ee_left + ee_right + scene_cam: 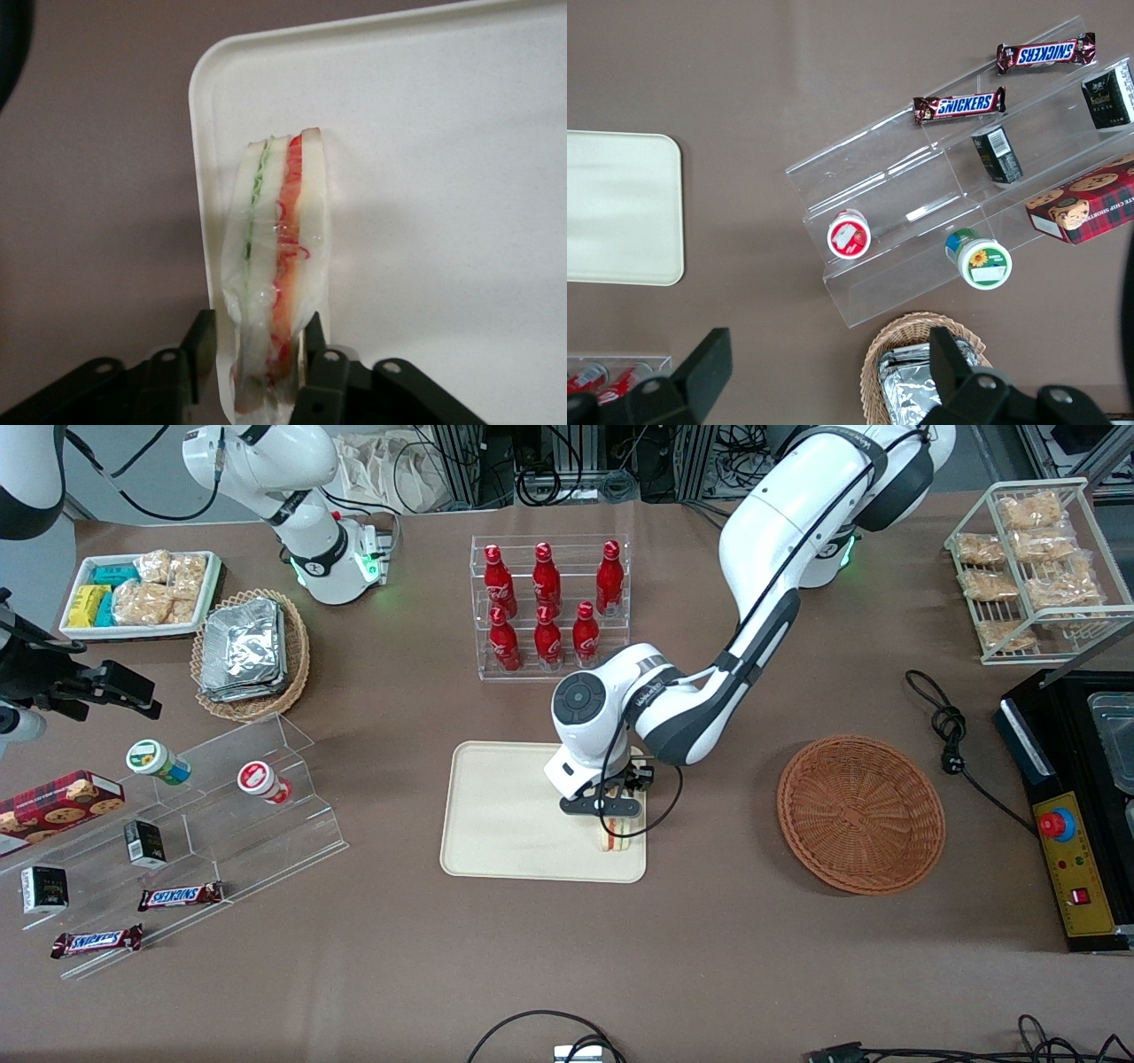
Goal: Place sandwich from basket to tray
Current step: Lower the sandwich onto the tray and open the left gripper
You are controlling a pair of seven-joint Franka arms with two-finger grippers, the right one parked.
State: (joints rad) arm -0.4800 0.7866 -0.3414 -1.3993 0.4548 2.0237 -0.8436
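Brown tabletop (726, 957) carries the cream tray (505, 815) near its middle, with the round reddish wicker basket (861, 813) toward the working arm's end and a rack of red bottles (549, 607) farther from the front camera. Reaching low over the tray's edge nearest the basket, the gripper (611, 808) clamps the wrapped sandwich (276, 266), which stands on edge there.

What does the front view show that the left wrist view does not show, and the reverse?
Of the two, only the front view shows the empty brown basket, the red bottles in their rack, and the whole arm. Only the left wrist view shows the sandwich's plastic wrap and its green and red filling layers, with the fingers pressed on both sides. Both show the gripper holding the sandwich over the tray, close to its edge.
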